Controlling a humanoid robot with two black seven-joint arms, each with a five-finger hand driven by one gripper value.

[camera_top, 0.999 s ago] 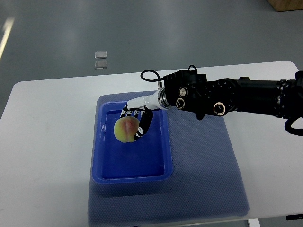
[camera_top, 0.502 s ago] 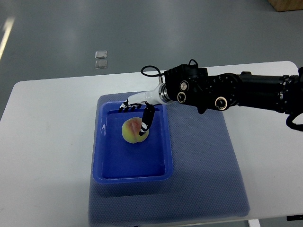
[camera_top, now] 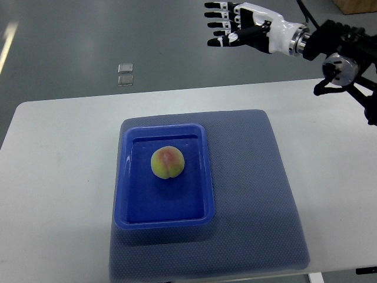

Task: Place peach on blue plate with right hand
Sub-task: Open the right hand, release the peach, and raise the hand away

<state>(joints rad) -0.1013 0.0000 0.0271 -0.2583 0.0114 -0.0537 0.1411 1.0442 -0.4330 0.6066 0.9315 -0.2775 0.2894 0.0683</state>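
A yellow-green peach (camera_top: 167, 162) with a red blush lies inside the blue rectangular plate (camera_top: 137, 214), slightly above its middle. Nothing touches the fruit. My right hand (camera_top: 227, 25) is raised high at the top of the view, far up and to the right of the plate. Its fingers are spread flat and hold nothing. Its black forearm (camera_top: 344, 56) enters from the right edge. The left arm does not show.
The plate sits on a blue-grey mat (camera_top: 253, 200) spread over the white table (camera_top: 59, 177). Two small clear squares (camera_top: 125, 73) lie on the grey floor beyond the table's far edge. A brown box corner (camera_top: 356, 6) shows at top right.
My right hand let go of the peach, which now rests in the plate, and the hand rose and pulled away up and to the right with its fingers spread.
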